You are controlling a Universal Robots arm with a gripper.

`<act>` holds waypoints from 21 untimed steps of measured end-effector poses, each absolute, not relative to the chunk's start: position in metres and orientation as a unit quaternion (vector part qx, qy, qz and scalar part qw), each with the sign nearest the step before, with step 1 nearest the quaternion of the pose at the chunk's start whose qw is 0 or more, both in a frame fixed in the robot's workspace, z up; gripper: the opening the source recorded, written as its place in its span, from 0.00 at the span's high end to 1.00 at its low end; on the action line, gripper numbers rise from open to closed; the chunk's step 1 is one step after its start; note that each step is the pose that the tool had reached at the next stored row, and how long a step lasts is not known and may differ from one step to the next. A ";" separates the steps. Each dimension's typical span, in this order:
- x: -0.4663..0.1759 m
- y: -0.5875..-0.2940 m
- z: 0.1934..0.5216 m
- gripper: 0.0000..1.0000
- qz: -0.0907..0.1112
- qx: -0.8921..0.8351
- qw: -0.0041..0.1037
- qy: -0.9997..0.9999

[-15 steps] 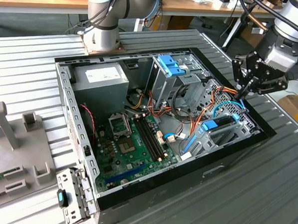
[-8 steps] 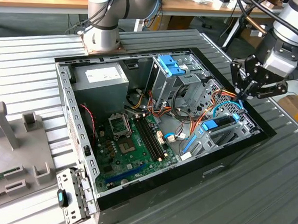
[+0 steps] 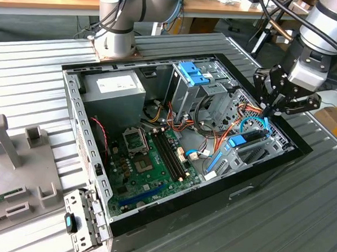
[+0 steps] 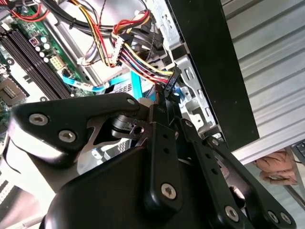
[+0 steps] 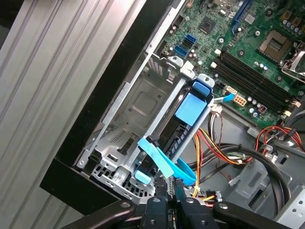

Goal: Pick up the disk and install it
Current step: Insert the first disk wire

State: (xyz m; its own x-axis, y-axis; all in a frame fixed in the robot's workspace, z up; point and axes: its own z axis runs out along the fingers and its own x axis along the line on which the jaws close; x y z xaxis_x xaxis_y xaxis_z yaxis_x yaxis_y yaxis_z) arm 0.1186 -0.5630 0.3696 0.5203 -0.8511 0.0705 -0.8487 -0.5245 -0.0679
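1. Your disk stands on edge in the drive bay, at the case corner on the exterior view's right. Mostly its upper edge and blue rails show; the body is sunk in the bay.
2. Around it: a blue cable loops over the disk's end. A wire bundle with a black connector sits just beside. The motherboard and power supply are further in, and the surface lies under the case.
3. The end effector hovers just over the disk's cabled end, jaws closed to a slit. You can't tell whether they pinch anything. The tips are near the connector and blue cable.
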 end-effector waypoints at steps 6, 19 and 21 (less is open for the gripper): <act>0.112 -0.563 0.368 0.83 -0.057 -0.867 0.004 0.494; 0.105 -0.563 0.362 0.83 -0.059 -0.820 -0.004 0.569; 0.105 -0.563 0.361 0.83 -0.059 -0.815 -0.005 0.577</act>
